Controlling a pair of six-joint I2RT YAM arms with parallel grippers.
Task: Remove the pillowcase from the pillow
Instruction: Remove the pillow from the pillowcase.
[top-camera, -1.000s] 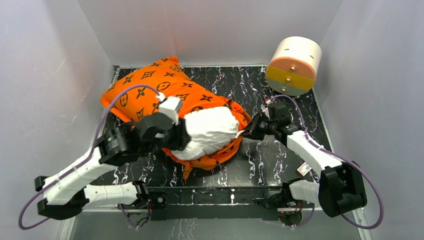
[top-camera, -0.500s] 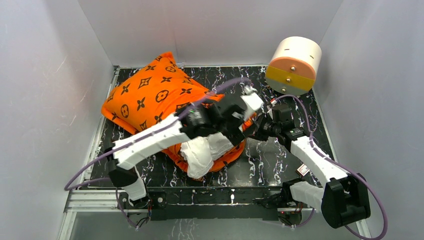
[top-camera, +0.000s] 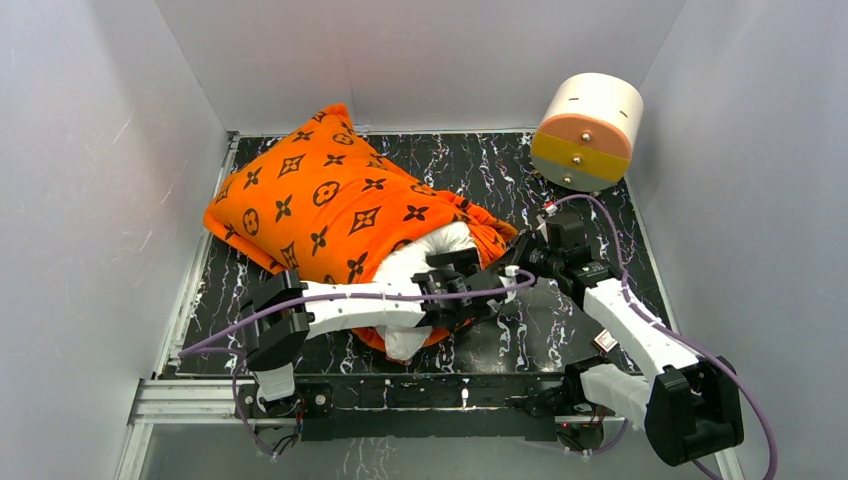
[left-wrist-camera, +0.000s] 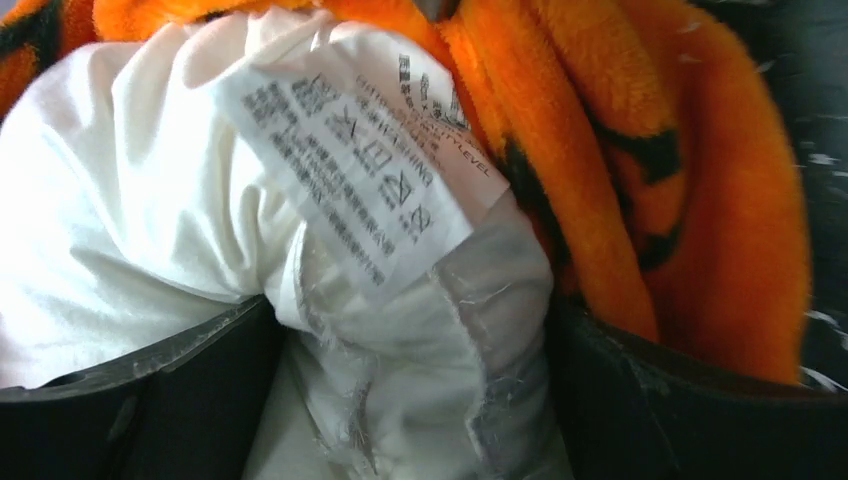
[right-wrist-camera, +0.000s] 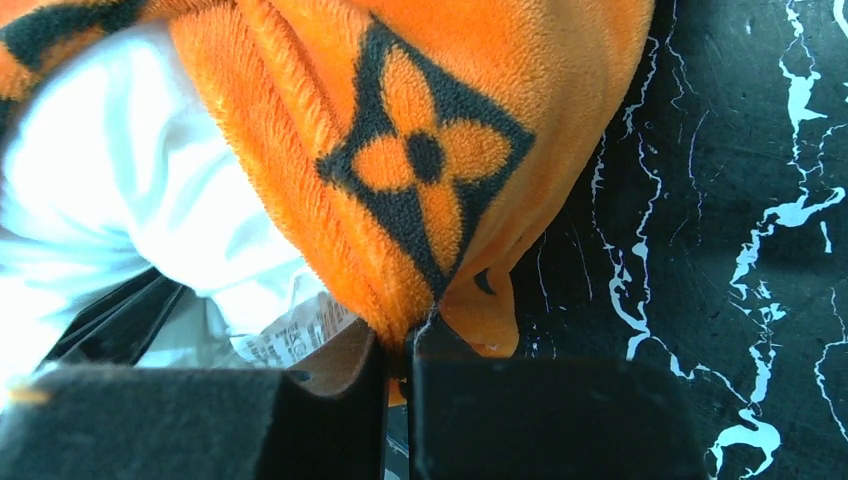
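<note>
Looking at the pillowcase (top-camera: 320, 205), I see it lies on the left, far part of the table (top-camera: 560, 190). It covers most of the pillow (top-camera: 432, 250). Only the right near end of the pillow comes out of the open mouth, white and wrinkled, about the middle of the table. A printed label (left-wrist-camera: 360, 170) is sewn on this bare end.

My left gripper (left-wrist-camera: 410, 400) is at this end. Its two dark fingers (left-wrist-camera: 130, 400) stand rather wide apart, and a thick bunch of the white pillow fills the space between them, touching both, but they are only starting to close and don't hold the pillow yet. The orange mouth of the pillowcase lies just to the right of this bunch.

My right gripper (right-wrist-camera: 398, 360) comes from the right side. Its fingers are almost together, and they pinch the thin orange edge of the pillowcase mouth, just under one black flower motif.

A round white and orange drum (top-camera: 588, 128) stands at the far right corner, well apart from both grippers.
</note>
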